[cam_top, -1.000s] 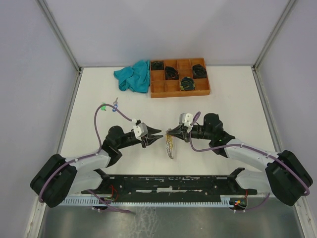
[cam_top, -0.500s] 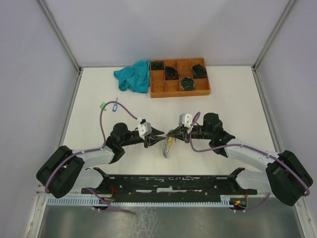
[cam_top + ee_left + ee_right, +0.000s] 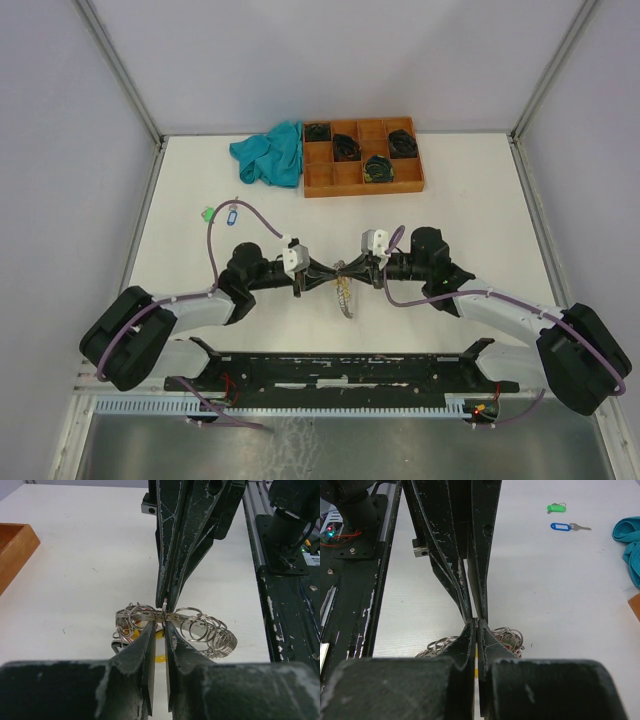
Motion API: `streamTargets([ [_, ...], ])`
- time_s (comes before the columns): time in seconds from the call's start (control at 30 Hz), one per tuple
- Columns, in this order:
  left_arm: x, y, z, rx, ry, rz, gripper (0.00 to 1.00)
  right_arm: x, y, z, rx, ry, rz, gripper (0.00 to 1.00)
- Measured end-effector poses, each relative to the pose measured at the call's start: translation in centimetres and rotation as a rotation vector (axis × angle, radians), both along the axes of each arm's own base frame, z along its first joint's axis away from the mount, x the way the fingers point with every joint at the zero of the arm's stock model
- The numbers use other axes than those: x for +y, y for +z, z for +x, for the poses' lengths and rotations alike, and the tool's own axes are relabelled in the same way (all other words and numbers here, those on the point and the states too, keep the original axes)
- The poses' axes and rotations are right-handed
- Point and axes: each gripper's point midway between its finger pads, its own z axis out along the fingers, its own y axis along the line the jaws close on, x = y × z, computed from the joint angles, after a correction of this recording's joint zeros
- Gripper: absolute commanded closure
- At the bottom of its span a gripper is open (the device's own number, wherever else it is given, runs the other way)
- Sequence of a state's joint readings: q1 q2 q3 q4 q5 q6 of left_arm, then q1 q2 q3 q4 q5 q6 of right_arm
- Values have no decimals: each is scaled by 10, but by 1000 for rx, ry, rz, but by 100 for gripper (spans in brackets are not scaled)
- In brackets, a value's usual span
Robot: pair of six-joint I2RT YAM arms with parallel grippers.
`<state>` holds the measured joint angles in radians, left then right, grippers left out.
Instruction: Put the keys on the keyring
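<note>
**Both grippers meet at the keyring, two keys wait on the table**

The step in hand looks like a handover or re-grip of the keyring (image 3: 345,292), which hangs between the two arms near the front of the table (image 3: 480,210). The right gripper (image 3: 352,271) has its jaws pressed together on the ring's wire. The left gripper (image 3: 324,277) meets it nose to nose. Its jaws stand a narrow slit apart at the same wire, and I cannot tell whether they bite it. A bunch of small rings (image 3: 200,627) sits threaded on the loop. The green-tagged key (image 3: 207,213) and the blue-tagged key (image 3: 232,212) lie well apart from this, at the far left, not yet on the ring.

Next, by my reading, one arm must hold the ring steady with its opening exposed while the other goes for a loose key. A wire this thin could twist in the pinch.

The ring's opening is hidden behind the fingers. Any keys under the bunch are too cluttered to count, and a yellow patch (image 3: 160,658) below could be a tag or part of the ring
</note>
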<state>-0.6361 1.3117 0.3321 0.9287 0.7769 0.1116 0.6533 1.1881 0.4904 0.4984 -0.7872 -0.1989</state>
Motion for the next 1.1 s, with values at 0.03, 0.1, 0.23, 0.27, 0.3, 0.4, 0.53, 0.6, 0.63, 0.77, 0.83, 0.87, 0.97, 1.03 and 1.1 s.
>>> streamTargets([
  [0.03,-1,0,-1,1,-7,0,84,0,0,0,0,0,0,99],
  [0.1,-1,0,-2,1,-16,0,87,0,0,0,2,1,-1,99],
  [0.23,-3,0,-5,2,-39,-1,94,0,0,-1,2,7,1,99],
  [0.27,-4,0,-4,5,-43,1,95,0,0,-1,4,6,-1,99],
  [0.3,-4,-1,-4,7,-45,2,96,0,-1,-1,6,4,-2,99],
  [0.4,-5,-3,-3,11,-53,4,97,-1,-2,-1,12,2,-6,99],
  [0.53,-6,-2,-3,7,-56,1,97,-1,0,0,11,-5,-4,99],
  [0.6,-6,-1,-3,-1,-53,-4,97,-2,2,0,10,-11,1,100],
  [0.63,-6,1,-2,-5,-53,-7,97,-2,3,0,11,-14,3,99],
  [0.77,-6,3,0,-17,-42,-15,97,-3,7,1,15,-28,11,99],
  [0.83,-6,4,1,-22,-37,-18,97,-3,8,2,16,-37,15,99],
  [0.87,-7,5,2,-25,-35,-20,97,-4,9,2,16,-40,16,99],
  [0.97,-7,6,3,-31,-33,-24,97,-6,10,4,12,-54,23,99],
  [1.03,-7,7,3,-34,-32,-27,97,-7,11,4,10,-62,29,99],
  [1.1,-8,8,3,-37,-32,-30,97,-8,12,4,9,-72,36,100],
])
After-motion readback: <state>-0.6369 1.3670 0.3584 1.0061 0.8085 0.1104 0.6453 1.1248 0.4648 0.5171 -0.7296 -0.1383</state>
